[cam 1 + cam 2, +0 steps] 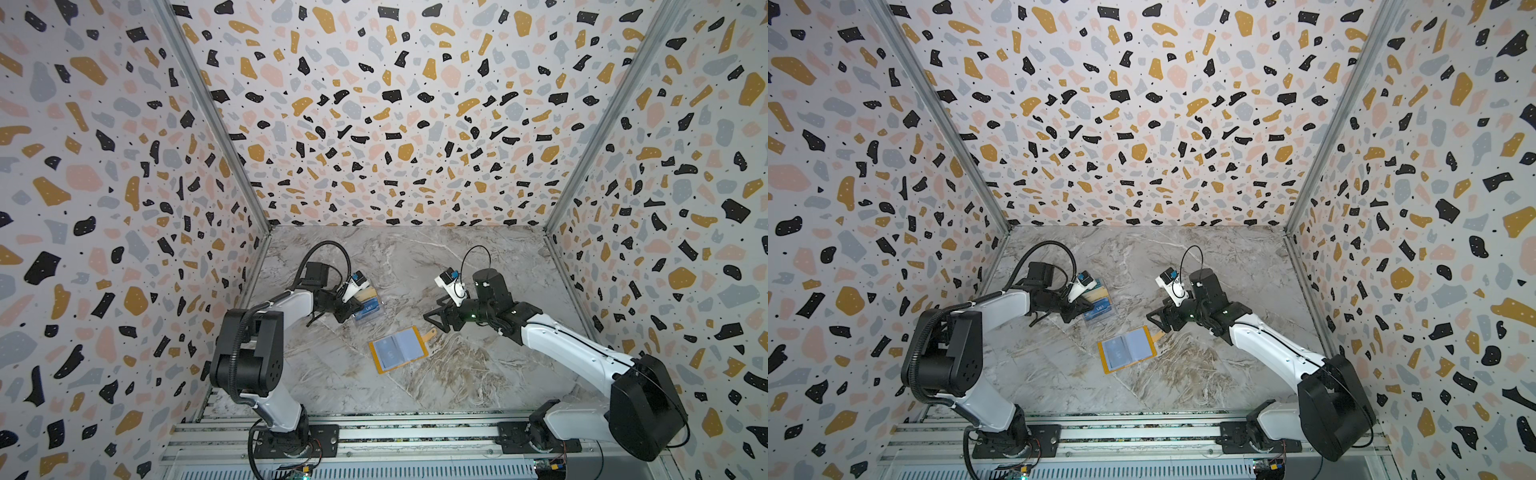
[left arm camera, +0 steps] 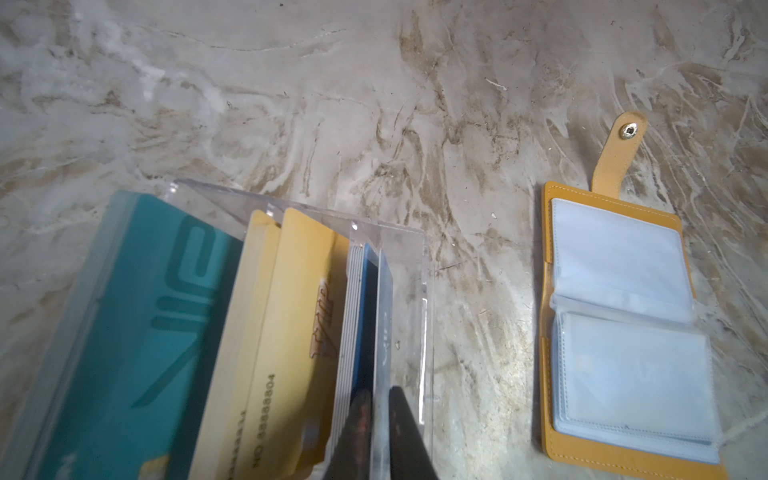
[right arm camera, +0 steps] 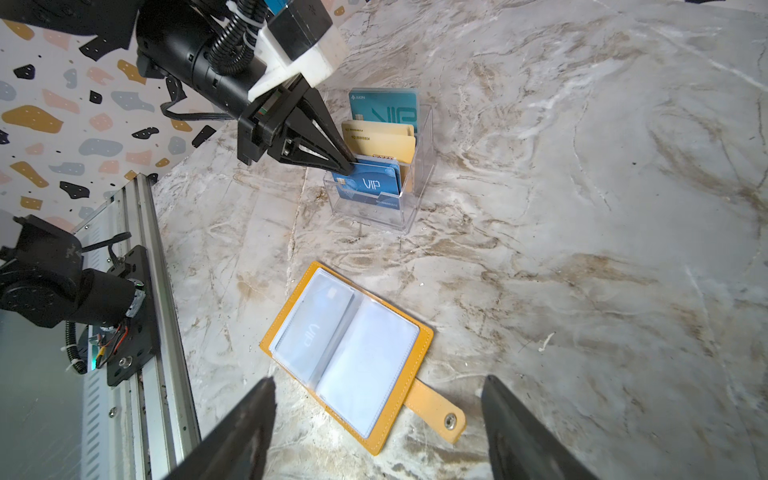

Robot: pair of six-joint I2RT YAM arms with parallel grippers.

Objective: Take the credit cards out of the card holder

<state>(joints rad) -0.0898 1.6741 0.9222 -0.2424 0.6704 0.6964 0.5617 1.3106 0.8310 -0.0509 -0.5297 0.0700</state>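
Observation:
The yellow card holder (image 1: pixel 409 343) (image 3: pixel 370 365) lies open on the marble table, and one of the credit cards (image 3: pixel 311 328) shows through a sleeve. More credit cards stand in a clear acrylic stand (image 3: pixel 374 212) (image 1: pixel 368 309): teal (image 3: pixel 384 108), beige-gold (image 3: pixel 382 141) and dark blue (image 3: pixel 370 183). My left gripper (image 2: pixel 380 395) (image 3: pixel 349 166) reaches into the stand's front slot. Its fingers sit close on either side of the dark blue card's (image 2: pixel 384 299) top edge. My right gripper (image 3: pixel 379 378) (image 1: pixel 434 322) hovers open above the holder's snap strap (image 3: pixel 436 411), holding nothing.
Patterned walls close in the table on three sides. An aluminium rail (image 1: pixel 374 432) with both arm bases runs along the front edge. Bare marble (image 1: pixel 478 266) lies behind and to the right of the holder.

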